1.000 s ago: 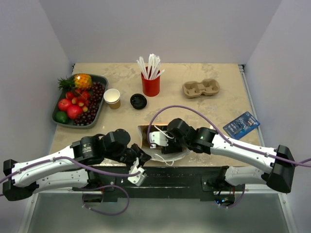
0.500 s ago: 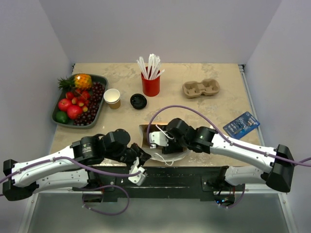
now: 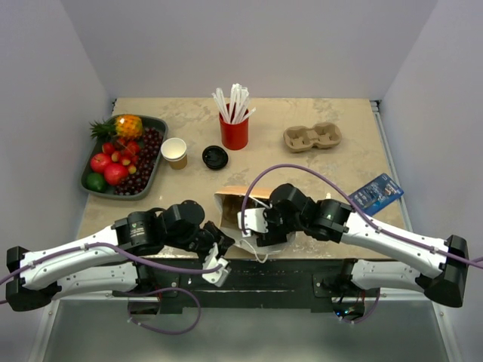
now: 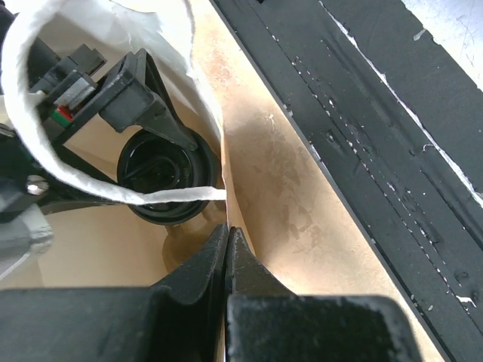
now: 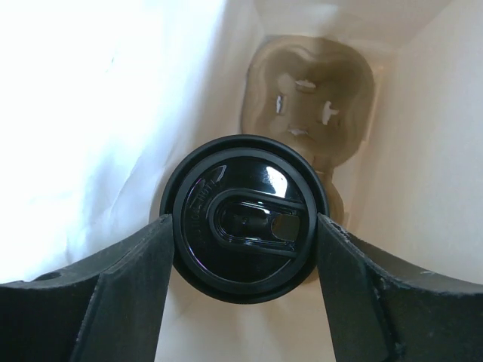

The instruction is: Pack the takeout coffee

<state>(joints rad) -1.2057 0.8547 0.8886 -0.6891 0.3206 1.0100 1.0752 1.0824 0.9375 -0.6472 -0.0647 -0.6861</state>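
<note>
The takeout coffee (image 5: 245,219) faces the right wrist camera lid-on, its round black lid filling the gap between the fingers. My right gripper (image 5: 245,220) is shut on it, one finger pressed to each side, inside the paper bag (image 3: 229,205). Deeper in the bag lies a moulded cup carrier (image 5: 309,98). The left wrist view looks into the bag at the same lid (image 4: 162,177). My left gripper (image 4: 228,230) is shut on the bag's thin rim (image 4: 223,188), under its white cord handle (image 4: 45,181). From above, both grippers meet at the bag near the front edge.
At the back left is a fruit tray (image 3: 160,123), then a lidless tan cup (image 3: 174,152), a loose black lid (image 3: 215,157) and a red straw cup (image 3: 235,132). A cardboard carrier (image 3: 312,136) sits back right, a blue packet (image 3: 375,193) at the right.
My right gripper has drawn slightly toward the near edge and to the right with the cup, and the bag's mouth has shifted with it. The left arm holds still.
</note>
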